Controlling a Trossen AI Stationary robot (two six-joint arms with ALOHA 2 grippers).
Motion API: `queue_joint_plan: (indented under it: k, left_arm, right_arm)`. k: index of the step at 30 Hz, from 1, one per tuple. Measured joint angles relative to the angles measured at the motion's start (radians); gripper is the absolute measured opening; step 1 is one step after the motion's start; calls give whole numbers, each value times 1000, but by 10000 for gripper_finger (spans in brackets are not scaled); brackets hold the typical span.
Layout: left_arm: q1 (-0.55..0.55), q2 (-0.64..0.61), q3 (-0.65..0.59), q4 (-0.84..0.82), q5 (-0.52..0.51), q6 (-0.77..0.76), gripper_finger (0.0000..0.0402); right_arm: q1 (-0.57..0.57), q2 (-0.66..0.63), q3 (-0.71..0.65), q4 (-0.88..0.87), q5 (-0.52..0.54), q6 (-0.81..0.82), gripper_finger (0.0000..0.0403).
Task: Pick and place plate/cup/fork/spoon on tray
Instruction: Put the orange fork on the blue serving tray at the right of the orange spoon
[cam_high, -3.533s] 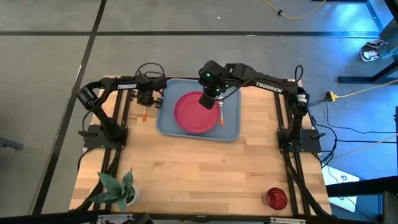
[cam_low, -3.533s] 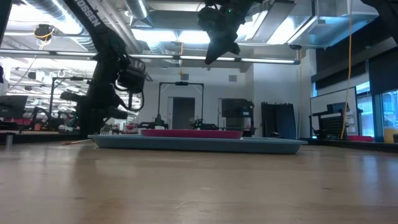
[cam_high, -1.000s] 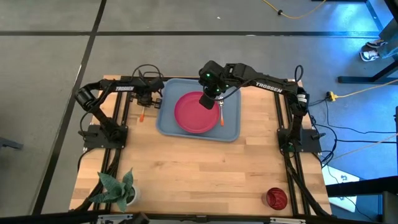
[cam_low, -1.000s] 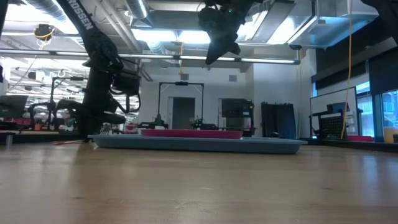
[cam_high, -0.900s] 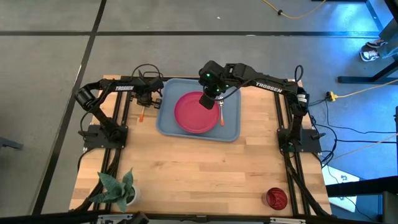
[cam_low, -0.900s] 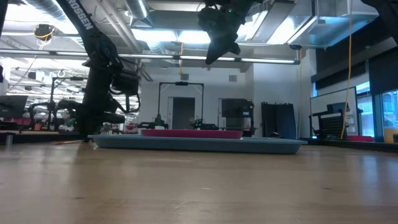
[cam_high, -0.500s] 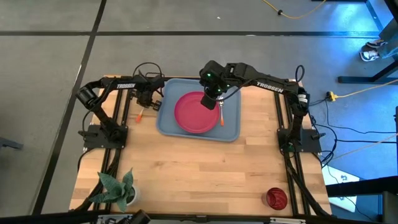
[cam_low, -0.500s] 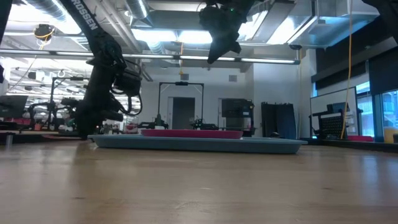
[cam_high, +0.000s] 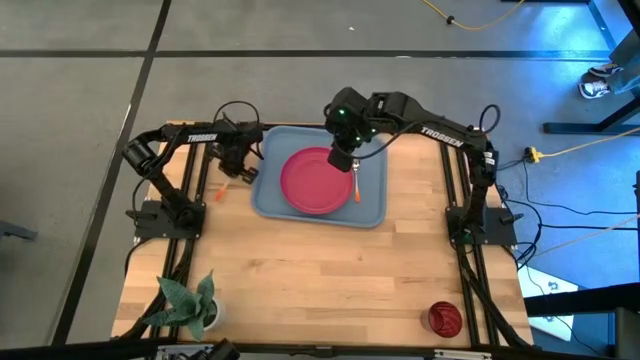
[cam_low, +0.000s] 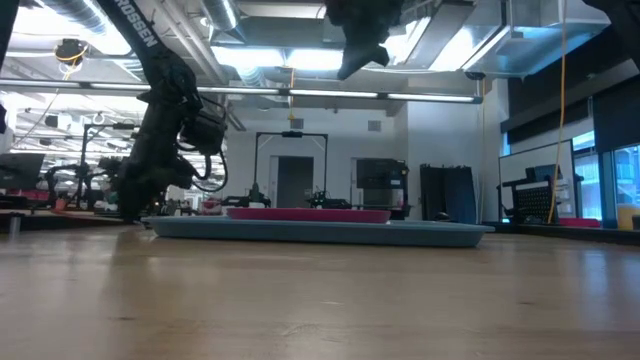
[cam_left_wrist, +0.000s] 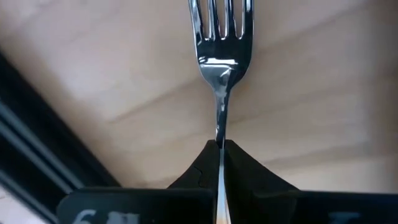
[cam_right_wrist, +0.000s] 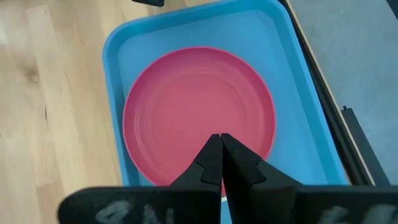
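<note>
The light-blue tray (cam_high: 372, 212) lies at the table's far middle. The pink-red plate (cam_high: 316, 182) rests flat in it, and the spoon (cam_high: 355, 188) lies beside the plate on its right. Left of the tray, my left gripper (cam_high: 238, 168) is shut on the fork (cam_left_wrist: 221, 37). The fork's orange handle (cam_high: 222, 190) juts out toward the left near side. My right gripper (cam_right_wrist: 217, 138) hangs shut and empty high above the plate's far part. The dark-red cup (cam_high: 443, 318) stands at the near right corner. My left gripper pinches the fork's thin silver neck (cam_left_wrist: 219, 127), just behind the pronged head, between its two fingertips. The fingers come from above, pointing down, and stand across the fork. The head reaches out past the fingertips over bare wood; whether it touches the table I cannot tell.
A white pot with a green plant (cam_high: 190, 303) stands at the near left corner. Bare wood spreads across the table's near half between plant and cup. The arms' dark frames run along the left and right edges.
My left gripper has rolled about its own axis beside the tray. The fork has turned with it, its orange handle end swinging toward the table's left edge. My right gripper has risen higher above the plate, still shut.
</note>
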Motion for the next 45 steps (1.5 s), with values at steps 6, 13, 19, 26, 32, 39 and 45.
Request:
queue_joint_plan:
  k: [6,13,19,26,32,39,45]
  left_arm:
    - [0,-21,1,-6,67,43,0]
    - [0,-118,38,-62,43,43,0]
    - [-25,-179,133,-166,5,41,0]
    - [-116,-206,283,-259,-23,46,0]
    - [-219,-206,399,-266,-26,49,0]
    - [-314,-206,496,-253,-27,42,0]
    - [-382,-205,521,-205,-24,42,0]
  right_arm:
    - [-3,0,57,-86,45,-1,5]
    - [-3,0,78,-137,130,30,5]
    - [-3,0,78,-172,131,26,5]
    - [15,1,73,-195,137,-100,5]
    - [68,2,27,-196,131,-147,5]
    - [133,-8,11,-228,219,-22,5]
    - [193,-84,10,-241,274,115,5]
